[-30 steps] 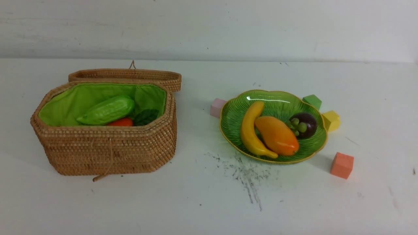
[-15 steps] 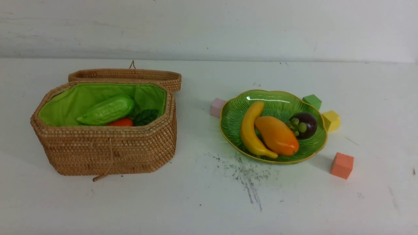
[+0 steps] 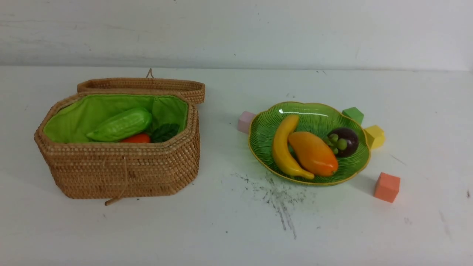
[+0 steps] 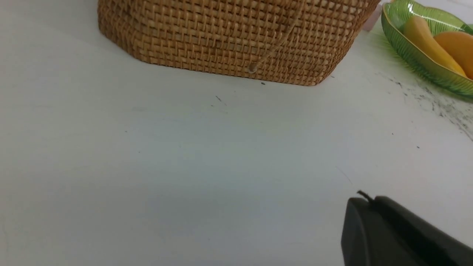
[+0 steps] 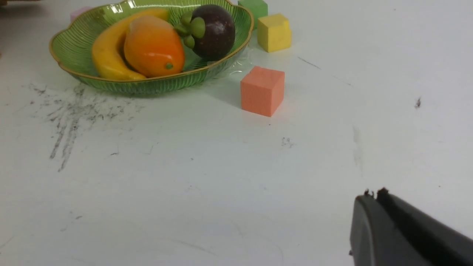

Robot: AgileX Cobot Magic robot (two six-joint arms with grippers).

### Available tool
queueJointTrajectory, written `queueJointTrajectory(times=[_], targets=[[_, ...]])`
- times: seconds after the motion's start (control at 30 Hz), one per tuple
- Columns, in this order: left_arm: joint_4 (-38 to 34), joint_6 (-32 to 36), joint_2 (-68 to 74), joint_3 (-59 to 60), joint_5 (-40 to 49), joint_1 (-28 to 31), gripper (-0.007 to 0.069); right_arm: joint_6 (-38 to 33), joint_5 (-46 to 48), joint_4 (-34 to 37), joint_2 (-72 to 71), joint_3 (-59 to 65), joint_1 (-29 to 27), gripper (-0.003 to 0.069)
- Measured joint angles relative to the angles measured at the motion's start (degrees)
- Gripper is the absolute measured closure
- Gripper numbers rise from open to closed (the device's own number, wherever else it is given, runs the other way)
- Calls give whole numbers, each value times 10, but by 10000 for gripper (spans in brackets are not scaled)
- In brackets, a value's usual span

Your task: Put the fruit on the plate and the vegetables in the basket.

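Bright even light, soft shadows, glare on plate (image 3: pixel 303 111), slightly soft focus

From my remote station I log a white table (image 3: pixel 369 229) bearing four small cubes. Taking the pale scuffed centre as the dial: pink cube (image 3: pixel 245 122) at eleven o'clock, green cube (image 3: pixel 353 114) at one, yellow cube (image 3: pixel 375 136) at two, orange cube (image 3: pixel 387 187) at three. Dark scuff marks (image 3: pixel 277 195) mar the tabletop at centre.
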Motion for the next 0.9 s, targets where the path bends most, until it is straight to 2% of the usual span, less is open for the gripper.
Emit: queueJointTrajectory(times=[0.9], targets=[[-2,0,0,0,0,0,634,0,0,0,0,0,0,606]])
